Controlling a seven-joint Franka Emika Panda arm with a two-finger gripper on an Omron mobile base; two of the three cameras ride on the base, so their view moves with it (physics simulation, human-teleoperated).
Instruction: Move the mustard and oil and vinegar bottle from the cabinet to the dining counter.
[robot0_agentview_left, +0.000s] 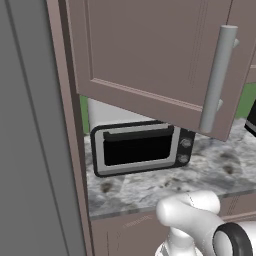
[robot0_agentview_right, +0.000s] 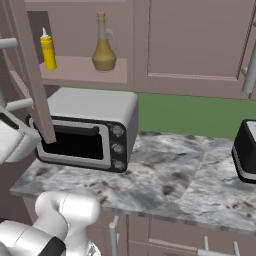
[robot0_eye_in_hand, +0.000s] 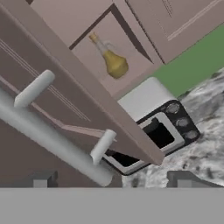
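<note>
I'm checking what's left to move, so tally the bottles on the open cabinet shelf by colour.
Yellow, the mustard: 1
Olive-gold, the oil and vinegar bottle: 1
Total: 2, both standing on the cabinet shelf.

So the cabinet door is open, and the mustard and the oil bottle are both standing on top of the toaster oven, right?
Not quite. The door is open, but the mustard and the oil bottle stand on the cabinet's inner shelf, above the toaster oven, not on it. The right base view shows this.
</note>
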